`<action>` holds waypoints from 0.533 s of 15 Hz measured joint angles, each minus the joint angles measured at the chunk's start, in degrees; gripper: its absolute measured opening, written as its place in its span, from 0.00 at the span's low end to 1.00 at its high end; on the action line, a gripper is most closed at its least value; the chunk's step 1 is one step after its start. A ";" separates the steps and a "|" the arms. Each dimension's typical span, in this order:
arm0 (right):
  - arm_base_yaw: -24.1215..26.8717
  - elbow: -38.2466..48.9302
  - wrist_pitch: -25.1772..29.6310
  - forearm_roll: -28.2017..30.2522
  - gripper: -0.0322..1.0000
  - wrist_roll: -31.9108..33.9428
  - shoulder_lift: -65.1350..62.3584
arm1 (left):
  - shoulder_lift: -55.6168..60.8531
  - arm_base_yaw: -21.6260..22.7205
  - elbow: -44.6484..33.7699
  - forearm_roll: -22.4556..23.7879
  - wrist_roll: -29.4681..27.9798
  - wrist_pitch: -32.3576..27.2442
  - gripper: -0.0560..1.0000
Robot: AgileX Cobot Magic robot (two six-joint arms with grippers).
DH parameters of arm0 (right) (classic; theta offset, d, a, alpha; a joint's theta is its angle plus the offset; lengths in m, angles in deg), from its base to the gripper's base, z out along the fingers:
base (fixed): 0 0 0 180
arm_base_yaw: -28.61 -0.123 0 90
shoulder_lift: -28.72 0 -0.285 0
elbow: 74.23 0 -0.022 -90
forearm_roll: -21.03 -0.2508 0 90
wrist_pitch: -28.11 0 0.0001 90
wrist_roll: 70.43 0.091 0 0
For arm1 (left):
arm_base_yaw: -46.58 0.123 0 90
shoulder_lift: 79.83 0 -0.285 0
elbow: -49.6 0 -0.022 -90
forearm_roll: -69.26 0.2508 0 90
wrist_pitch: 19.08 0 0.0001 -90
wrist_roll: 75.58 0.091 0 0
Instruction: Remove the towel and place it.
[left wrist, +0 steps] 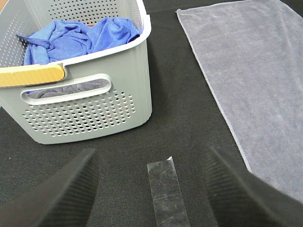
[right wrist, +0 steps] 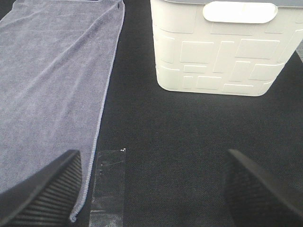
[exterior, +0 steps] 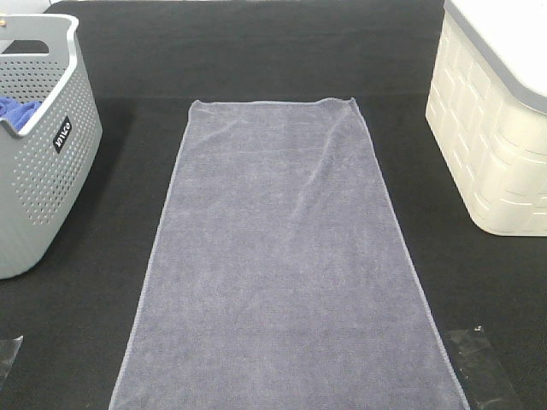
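Observation:
The slate-grey towel (exterior: pixel 282 256) lies spread flat on the black table, running from the middle down to the front edge. It also shows in the left wrist view (left wrist: pixel 255 75) and the right wrist view (right wrist: pixel 52 80). My left gripper (left wrist: pixel 151 189) is open and empty above the table near the grey basket, left of the towel. My right gripper (right wrist: pixel 151 189) is open and empty, hovering by the towel's right edge near the front. Neither arm shows in the exterior high view.
A grey perforated basket (exterior: pixel 43 162) at the left holds a bright blue cloth (left wrist: pixel 71 38) and something dark below it. A cream bin (exterior: pixel 496 128) stands at the right. Clear tape strips (left wrist: pixel 165 189) (right wrist: pixel 108 182) mark the table near the front corners.

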 joint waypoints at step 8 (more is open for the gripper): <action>0.00 0.00 0.00 0.00 0.77 0.00 0.00 | 0.00 0.00 0.00 0.00 0.00 0.00 0.64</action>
